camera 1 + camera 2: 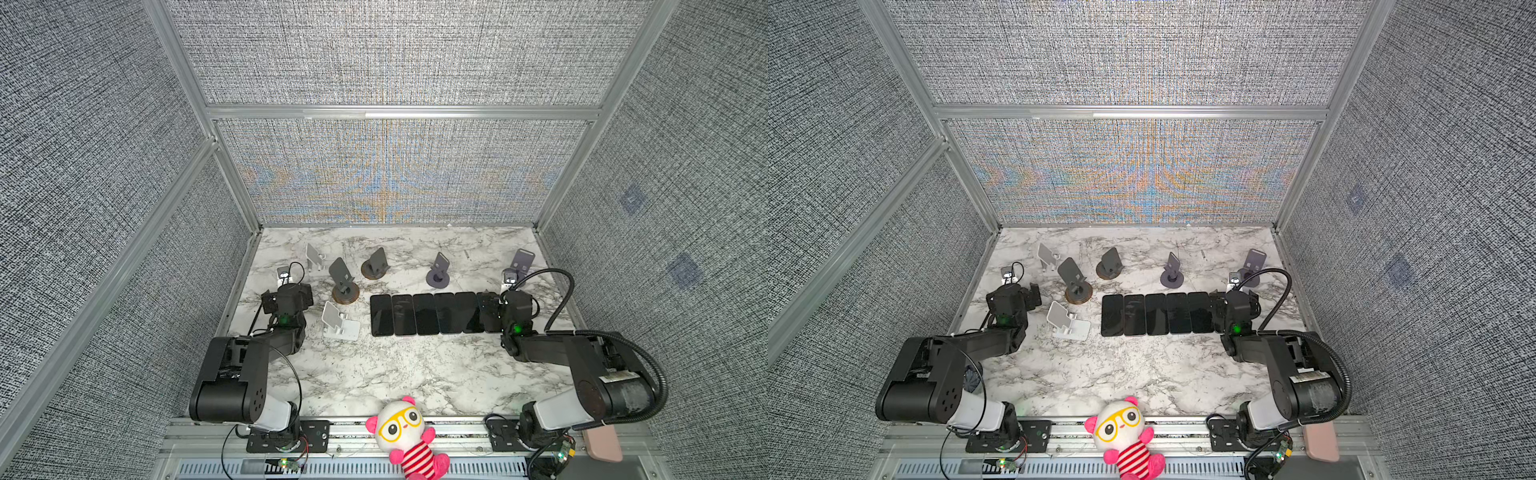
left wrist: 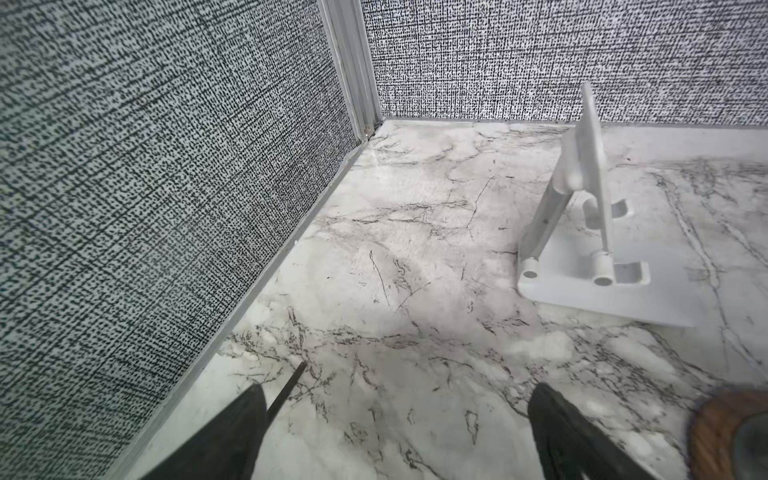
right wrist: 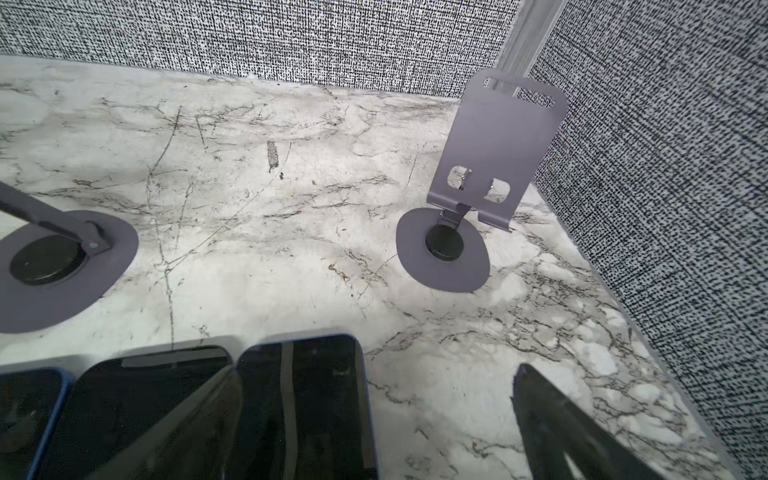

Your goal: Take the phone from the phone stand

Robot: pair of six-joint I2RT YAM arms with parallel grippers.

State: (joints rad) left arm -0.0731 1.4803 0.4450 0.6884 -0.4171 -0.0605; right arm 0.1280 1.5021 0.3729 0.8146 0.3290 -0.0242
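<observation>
Wide open and empty: left gripper (image 2: pixel 399 388), right gripper (image 3: pixel 376 374) alike. The phones (image 1: pixel 432 313) lie flat in a row just under the right one; stands (image 3: pixel 494 145) beyond it stand bare. Removal looks finished.

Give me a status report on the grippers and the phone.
Left gripper open, empty. Right gripper open, empty. Phones flat in a row on the table; every stand bare. Nothing obstructing.

L arm (image 1: pixel 245 365) & R arm (image 1: pixel 582 357) bent at elbows, reaching fwd; L gripper (image 2: pixel 398 395) & R gripper (image 3: pixel 374 374) both spread wide, holding nothing.
</observation>
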